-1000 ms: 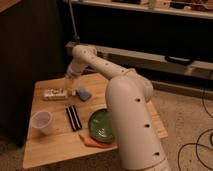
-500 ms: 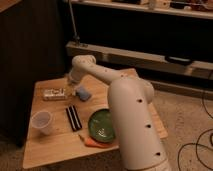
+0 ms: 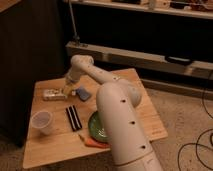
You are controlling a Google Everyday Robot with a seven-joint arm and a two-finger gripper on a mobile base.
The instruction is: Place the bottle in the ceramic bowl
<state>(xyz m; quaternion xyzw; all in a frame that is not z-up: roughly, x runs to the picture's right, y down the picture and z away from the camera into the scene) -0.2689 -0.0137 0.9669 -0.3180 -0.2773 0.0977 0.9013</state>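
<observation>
Lowered since the earlier frame, the gripper (image 3: 67,89), jaws spread, hangs just beside the bottle (image 3: 52,94), which lies on the table (image 3: 145,120). No grasp looks made yet; lifting and carrying to the ceramic bowl (image 3: 95,127) remain.

Pincer (image 3: 67,89) beside bottle (image 3: 51,94) blurred; ceramic bowl (image 3: 95,128) half behind arm (image 3: 122,120).

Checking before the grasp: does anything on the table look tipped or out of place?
The bottle lies on its side on the table, not upright; the pincer sits open just beside it. Nothing looks spilled.
</observation>
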